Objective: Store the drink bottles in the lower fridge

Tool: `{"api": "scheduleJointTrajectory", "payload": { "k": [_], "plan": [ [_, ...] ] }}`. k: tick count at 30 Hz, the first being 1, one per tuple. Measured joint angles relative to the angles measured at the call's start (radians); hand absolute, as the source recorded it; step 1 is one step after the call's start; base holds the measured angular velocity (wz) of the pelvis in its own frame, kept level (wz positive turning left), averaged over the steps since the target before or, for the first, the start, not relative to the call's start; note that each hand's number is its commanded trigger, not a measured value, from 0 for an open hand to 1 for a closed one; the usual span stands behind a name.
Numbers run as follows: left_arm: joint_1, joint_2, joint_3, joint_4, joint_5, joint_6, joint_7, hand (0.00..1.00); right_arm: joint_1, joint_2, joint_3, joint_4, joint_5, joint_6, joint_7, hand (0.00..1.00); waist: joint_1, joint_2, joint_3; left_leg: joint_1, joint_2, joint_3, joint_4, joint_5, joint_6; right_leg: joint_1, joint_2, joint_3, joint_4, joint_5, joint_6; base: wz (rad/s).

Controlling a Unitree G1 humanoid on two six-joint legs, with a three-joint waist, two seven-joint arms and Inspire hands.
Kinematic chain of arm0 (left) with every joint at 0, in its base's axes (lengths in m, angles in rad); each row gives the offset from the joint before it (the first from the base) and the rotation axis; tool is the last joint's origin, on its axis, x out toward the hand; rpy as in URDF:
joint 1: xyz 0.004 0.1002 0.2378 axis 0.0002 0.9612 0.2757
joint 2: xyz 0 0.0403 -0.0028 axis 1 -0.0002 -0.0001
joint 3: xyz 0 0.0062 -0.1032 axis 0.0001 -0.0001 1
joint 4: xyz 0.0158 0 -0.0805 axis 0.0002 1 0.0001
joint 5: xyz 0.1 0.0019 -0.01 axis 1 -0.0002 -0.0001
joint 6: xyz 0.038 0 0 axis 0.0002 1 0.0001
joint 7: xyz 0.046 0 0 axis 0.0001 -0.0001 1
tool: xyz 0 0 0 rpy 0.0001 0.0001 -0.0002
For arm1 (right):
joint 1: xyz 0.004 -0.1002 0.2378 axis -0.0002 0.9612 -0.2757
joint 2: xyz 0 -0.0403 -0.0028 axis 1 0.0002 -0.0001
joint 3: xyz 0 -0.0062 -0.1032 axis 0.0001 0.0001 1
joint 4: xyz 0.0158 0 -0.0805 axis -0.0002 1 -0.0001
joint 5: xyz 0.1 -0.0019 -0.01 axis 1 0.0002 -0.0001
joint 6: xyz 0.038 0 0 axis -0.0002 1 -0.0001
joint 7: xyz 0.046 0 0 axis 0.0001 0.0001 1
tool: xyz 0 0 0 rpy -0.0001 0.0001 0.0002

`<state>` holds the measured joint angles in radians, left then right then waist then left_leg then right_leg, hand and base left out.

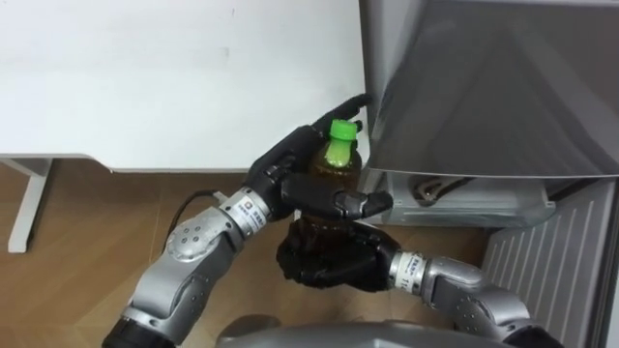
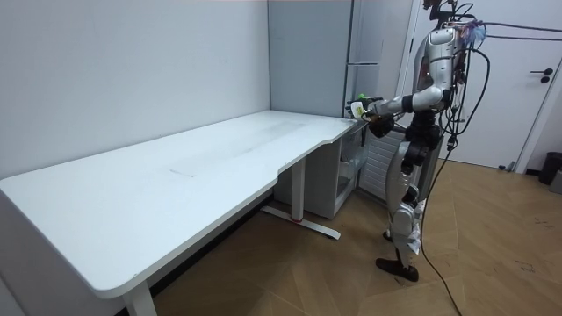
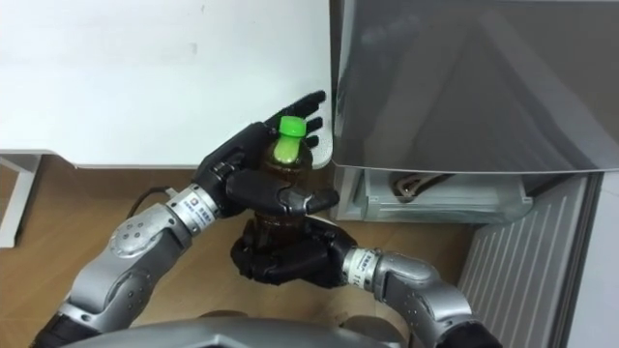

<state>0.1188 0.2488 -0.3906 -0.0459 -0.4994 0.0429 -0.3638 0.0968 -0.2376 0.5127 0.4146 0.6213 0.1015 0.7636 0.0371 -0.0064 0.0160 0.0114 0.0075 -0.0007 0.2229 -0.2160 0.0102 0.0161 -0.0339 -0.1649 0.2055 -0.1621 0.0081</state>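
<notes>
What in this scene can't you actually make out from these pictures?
- Lower half of the bottle, eye views: hidden by the left hand and right hand.
- Inside of the lower compartment, eye views: covered by the fridge above.
- Same bottle, room view: too small for detail.

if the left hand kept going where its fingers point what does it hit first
Most likely the fridge: the left hand, letting go of the bottle, aims up and right at the grey front's near edge. Depth is unclear there.
</notes>
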Motion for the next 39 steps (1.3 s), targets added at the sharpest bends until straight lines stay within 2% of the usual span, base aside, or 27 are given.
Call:
{"api": "scheduleJointTrajectory", "payload": {
  "k": [4, 8, 13, 17, 22, 27, 34, 36, 39],
  "plan": [
    [-0.004, -0.004, 0.056, -0.081, -0.024, -0.010, -0.002, 0.00, 0.002, -0.006, -0.007, 0.000, 0.001, 0.000, 0.002, 1.00, 0.001, 0.000, 0.0000, 0.000, 0.000, 0.000, 0.000, 0.000, 0.000, 0.001, 0.000, 0.000, -0.001, 0.000, 0.000, 0.00],
    [-0.011, -0.006, 0.140, -0.132, -0.078, -0.029, -0.002, 0.00, 0.004, -0.005, -0.055, 0.000, -0.005, 0.002, 0.023, 1.00, 0.001, 0.000, -0.0002, 0.002, 0.000, 0.000, 0.001, 0.000, 0.000, 0.002, 0.000, 0.000, 0.000, 0.000, 0.000, 0.00],
    [-0.013, 0.001, 0.248, -0.187, -0.080, -0.039, 0.035, 0.00, 0.005, -0.019, -0.103, -0.001, -0.003, 0.002, 0.024, 1.00, 0.006, 0.001, -0.0006, 0.007, 0.000, 0.001, 0.002, 0.000, 0.000, 0.003, 0.000, 0.001, 0.001, 0.000, 0.000, -0.01],
    [-0.019, -0.002, 0.297, -0.231, -0.080, -0.052, 0.070, 0.00, 0.013, -0.034, -0.109, -0.001, 0.000, 0.002, 0.024, 1.00, 0.035, 0.001, -0.0007, 0.014, 0.002, 0.008, 0.000, 0.000, 0.000, 0.005, -0.001, -0.001, 0.002, 0.000, 0.000, -0.04],
    [-0.019, -0.004, 0.374, -0.288, -0.081, -0.067, 0.102, 0.00, 0.073, -0.033, -0.145, -0.001, -0.008, 0.002, 0.025, 1.00, 0.068, 0.004, -0.0018, 0.032, 0.001, 0.005, -0.010, 0.000, 0.000, 0.023, -0.001, -0.003, -0.002, 0.000, 0.000, 0.01],
    [-0.019, -0.014, 0.459, -0.288, -0.078, -0.094, 0.171, 0.00, 0.093, -0.032, -0.206, -0.001, -0.023, 0.002, 0.026, 1.00, 0.084, 0.011, -0.0027, 0.055, 0.001, 0.003, -0.019, 0.000, 0.000, 0.041, 0.000, -0.002, -0.004, 0.000, 0.000, -0.02],
    [-0.011, -0.021, 0.566, -0.288, -0.071, -0.099, 0.265, 0.00, 0.151, -0.020, -0.282, -0.001, -0.087, 0.001, 0.025, 1.00, 0.112, 0.028, -0.0012, 0.054, 0.001, -0.003, -0.019, 0.000, 0.000, 0.045, 0.000, -0.003, -0.004, 0.000, 0.000, 0.00],
    [-0.009, -0.037, 0.622, -0.287, -0.058, -0.099, 0.312, 0.00, 0.160, -0.012, -0.296, -0.001, -0.130, 0.005, 0.022, 1.00, 0.114, 0.029, -0.0014, 0.062, 0.001, -0.003, -0.021, 0.000, 0.000, 0.048, 0.001, -0.004, -0.004, -0.001, 0.001, 0.00],
    [-0.007, -0.041, 0.670, -0.287, -0.054, -0.101, 0.381, 0.00, 0.172, 0.000, -0.313, -0.003, -0.147, 0.006, 0.020, 1.00, 0.138, 0.028, -0.0020, 0.069, 0.001, -0.002, -0.026, 0.000, 0.000, 0.057, 0.001, -0.004, -0.005, -0.001, 0.002, 0.00]
  ]
}}
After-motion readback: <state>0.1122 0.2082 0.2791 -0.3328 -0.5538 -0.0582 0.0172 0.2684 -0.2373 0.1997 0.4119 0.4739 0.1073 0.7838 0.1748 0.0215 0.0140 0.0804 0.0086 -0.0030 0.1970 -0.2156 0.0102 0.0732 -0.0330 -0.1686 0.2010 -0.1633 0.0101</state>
